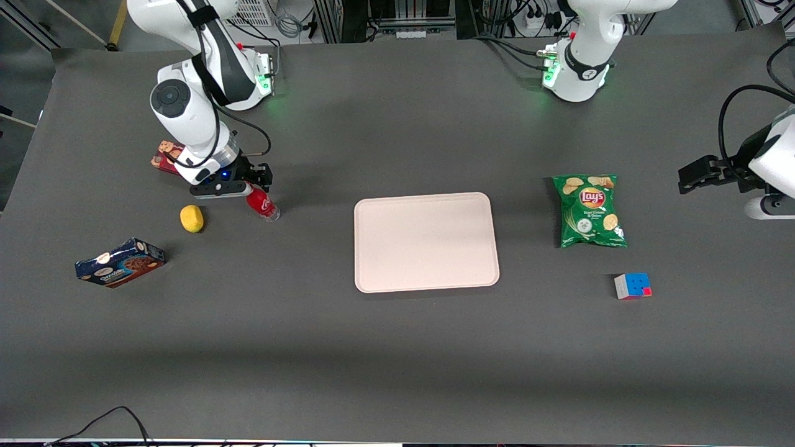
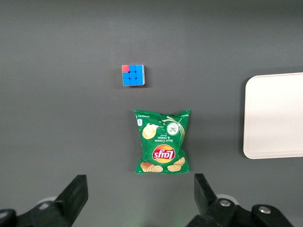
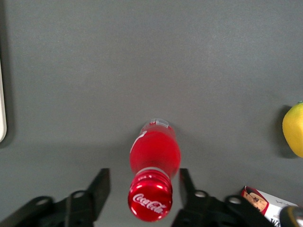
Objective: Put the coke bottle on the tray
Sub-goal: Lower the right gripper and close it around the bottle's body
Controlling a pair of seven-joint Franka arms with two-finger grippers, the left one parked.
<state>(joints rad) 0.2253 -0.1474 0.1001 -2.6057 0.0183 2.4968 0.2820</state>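
Note:
The coke bottle (image 1: 263,205) is small and red with a red cap and a clear base. It stands on the dark table toward the working arm's end. In the right wrist view the bottle (image 3: 154,156) is seen from above, its logo cap nearest the camera. My gripper (image 1: 247,188) hangs just over it, open, with one finger on each side of the neck (image 3: 143,178) and small gaps between fingers and bottle. The pale pink-beige tray (image 1: 426,242) lies bare at the table's middle, well apart from the bottle. Its rim edge (image 3: 1,109) shows in the right wrist view.
A yellow lemon (image 1: 192,218) lies beside the bottle. A red cookie box (image 1: 166,157) lies partly under the arm. A blue cookie box (image 1: 120,262) sits nearer the front camera. A green chips bag (image 1: 590,210) and a colour cube (image 1: 632,286) lie toward the parked arm's end.

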